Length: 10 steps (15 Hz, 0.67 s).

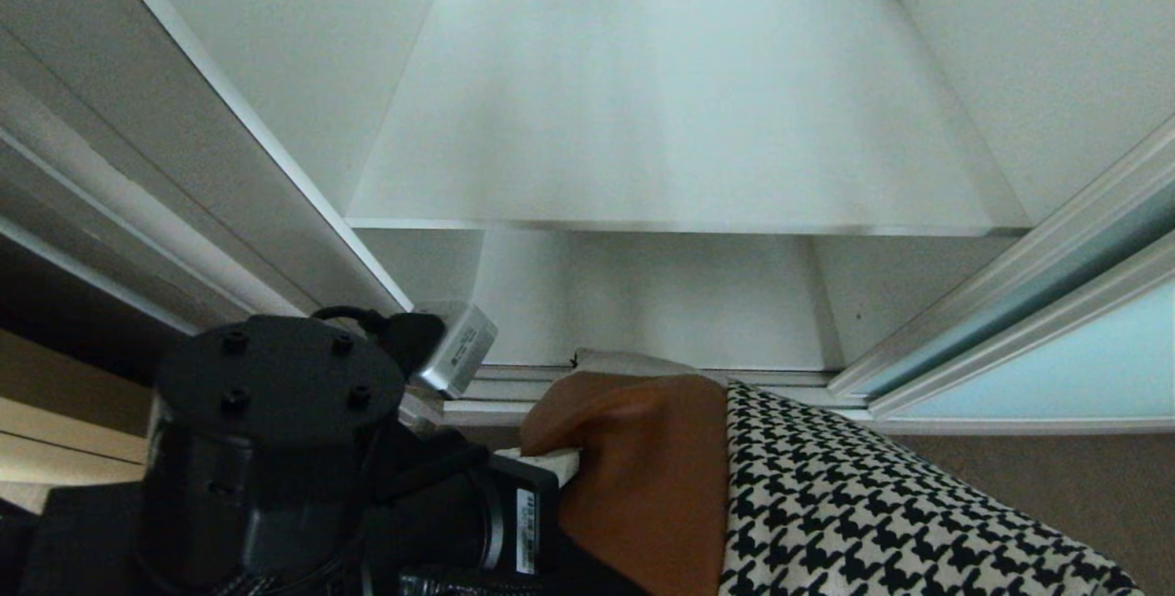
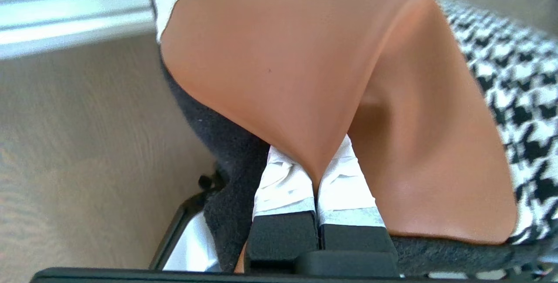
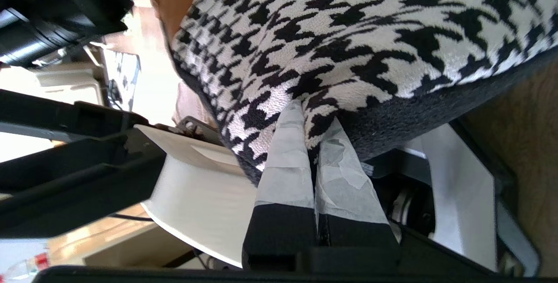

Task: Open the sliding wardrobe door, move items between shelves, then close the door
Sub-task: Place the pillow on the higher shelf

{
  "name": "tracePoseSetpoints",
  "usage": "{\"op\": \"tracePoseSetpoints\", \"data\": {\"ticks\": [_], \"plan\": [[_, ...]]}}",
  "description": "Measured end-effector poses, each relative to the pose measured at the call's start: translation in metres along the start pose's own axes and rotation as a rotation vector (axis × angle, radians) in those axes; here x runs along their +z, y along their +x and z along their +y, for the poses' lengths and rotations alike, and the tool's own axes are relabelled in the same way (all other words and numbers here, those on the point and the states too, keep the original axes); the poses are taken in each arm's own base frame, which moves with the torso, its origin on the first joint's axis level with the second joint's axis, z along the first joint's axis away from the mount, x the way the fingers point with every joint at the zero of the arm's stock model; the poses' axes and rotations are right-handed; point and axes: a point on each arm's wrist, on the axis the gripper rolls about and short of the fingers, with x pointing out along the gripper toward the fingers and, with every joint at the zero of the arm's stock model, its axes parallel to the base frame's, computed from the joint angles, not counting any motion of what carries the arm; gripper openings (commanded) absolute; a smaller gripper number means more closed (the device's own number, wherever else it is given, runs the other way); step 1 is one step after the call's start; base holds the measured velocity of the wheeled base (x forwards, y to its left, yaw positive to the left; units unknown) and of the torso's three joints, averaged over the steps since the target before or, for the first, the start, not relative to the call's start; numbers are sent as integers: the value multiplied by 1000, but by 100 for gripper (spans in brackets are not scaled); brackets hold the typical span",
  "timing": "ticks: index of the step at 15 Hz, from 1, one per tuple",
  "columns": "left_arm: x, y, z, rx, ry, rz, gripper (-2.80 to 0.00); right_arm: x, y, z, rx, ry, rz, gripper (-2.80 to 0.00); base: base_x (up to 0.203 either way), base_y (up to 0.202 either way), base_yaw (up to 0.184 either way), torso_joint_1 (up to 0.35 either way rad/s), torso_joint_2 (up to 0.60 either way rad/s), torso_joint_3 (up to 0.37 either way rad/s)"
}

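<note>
ITEM: cushion (image 1: 826, 495), rect., part tan-brown leather, part b/w houndstooth, black fuzzy underside. Loc.: held up in front of the wardrobe, outside it, above the floor (image 1: 1037, 477) by the door track; not on any shelf yet. Nearest board, the upper shelf (image 1: 679, 118), lies beyond it w/ front edge bare; a lower bay shows under that edge.

HOLD, left to right:
- left gripper (image 2: 317, 174): taped fingers (image 2: 283, 182) closed tight on a pinched fold of leather at the tan end.
- right gripper (image 3: 313, 143): taped fingers (image 3: 285, 161) closed on a pinch of houndstooth at the seam w/ the black underside. Not visible in head view.

HANDLING (est.): soft, light; cover puckers at both pinches, so grip is on skin, not filling. Leather prob. slick, may creep out of the pads; the fabric end should hold better. Will sag between grips; keep both ends level. Not fragile. Deeper bites on the end seams = safer.

DOOR: sliding wardrobe door (image 1: 1065, 366), pale aqua glass, silver frame, slid off to the right; opening clear.

UNSEEN / UNCLEAR:
- cushion's near end cut off by head view's bottom edge
- left arm's black housing (image 1: 266, 449) blocks lower-left area
- part of lower bay's front edge hidden behind the cushion
- upper shelves out of view
- right wrist view's background: robot parts + pale clutter, unidentifiable
</note>
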Motion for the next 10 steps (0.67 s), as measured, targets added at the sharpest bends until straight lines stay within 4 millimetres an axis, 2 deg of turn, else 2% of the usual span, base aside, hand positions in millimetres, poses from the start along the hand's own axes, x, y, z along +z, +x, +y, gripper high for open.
{"op": "tracePoseSetpoints", "data": {"ticks": [4,10], "plan": [[-6,2,1,6,8,24,-280,2,1,1,0,13,3,-280,-17,0,0,2,1,0],[-9,2,1,7,6,32,-280,2,1,1,2,12,1,-280,-188,0,1,2,0,3]]}}
